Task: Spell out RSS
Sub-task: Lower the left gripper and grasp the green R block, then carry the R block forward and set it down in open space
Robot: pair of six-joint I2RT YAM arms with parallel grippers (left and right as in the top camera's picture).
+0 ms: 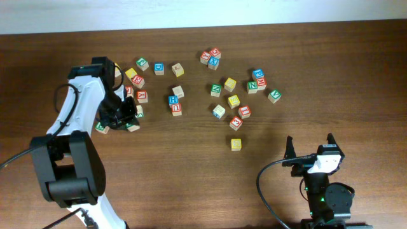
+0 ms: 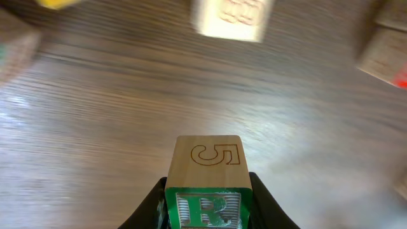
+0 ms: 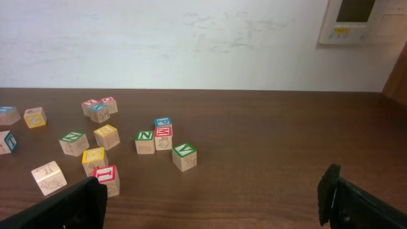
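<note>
My left gripper (image 2: 205,210) is shut on the R cube (image 2: 205,181), a wooden cube with a green R face towards the camera and an outlined 5 on top. It holds the cube just above the table. In the overhead view this gripper (image 1: 123,114) is at the left cluster and partly hides the cube. Several yellow-faced cubes lie mid-table, one alone (image 1: 236,144) nearer the front. Their letters are too small to read, so I cannot tell which are S. My right gripper (image 1: 310,147) is open and empty at the front right, and it also shows in the right wrist view (image 3: 213,203).
Several other letter cubes lie scattered: a left cluster (image 1: 141,95) beside my left arm, a middle pair (image 1: 175,105), a back group (image 1: 210,58) and a right group (image 1: 257,81). A green V cube (image 3: 184,155) sits nearest my right gripper. A wall runs behind the table.
</note>
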